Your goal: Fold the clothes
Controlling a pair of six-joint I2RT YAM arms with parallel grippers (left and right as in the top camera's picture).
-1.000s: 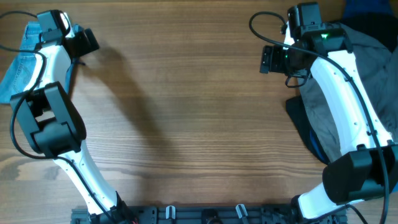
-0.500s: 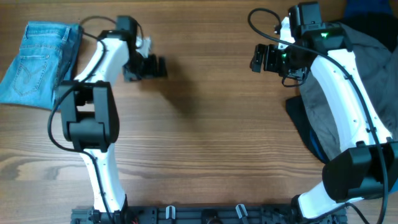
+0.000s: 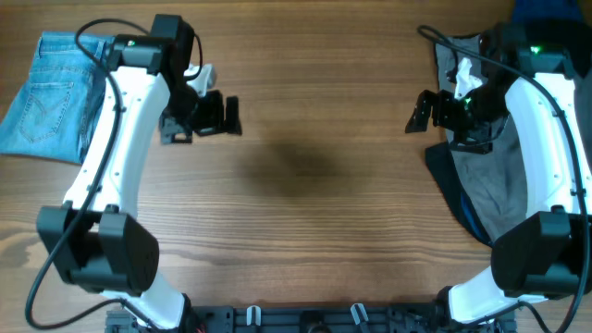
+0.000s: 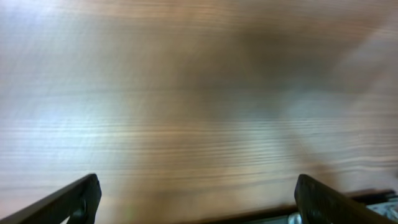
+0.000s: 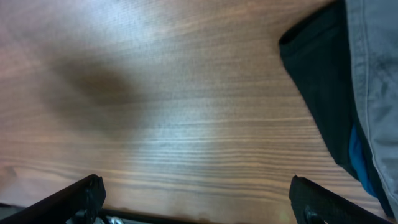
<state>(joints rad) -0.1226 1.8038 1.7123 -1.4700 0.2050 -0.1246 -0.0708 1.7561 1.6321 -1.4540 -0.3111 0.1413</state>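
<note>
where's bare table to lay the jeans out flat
Widest bare patch: the middle of the table, between the left pincer and right pincer, down to the front edge. Crowded: jeans at the far-left corner, grey garment over dark cloth along the right side.

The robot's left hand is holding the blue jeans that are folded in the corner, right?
No. The left gripper holds nothing: it is open over the bare table, apart from the jeans. The overhead view shows this. The jeans do lie folded in the corner.
</note>
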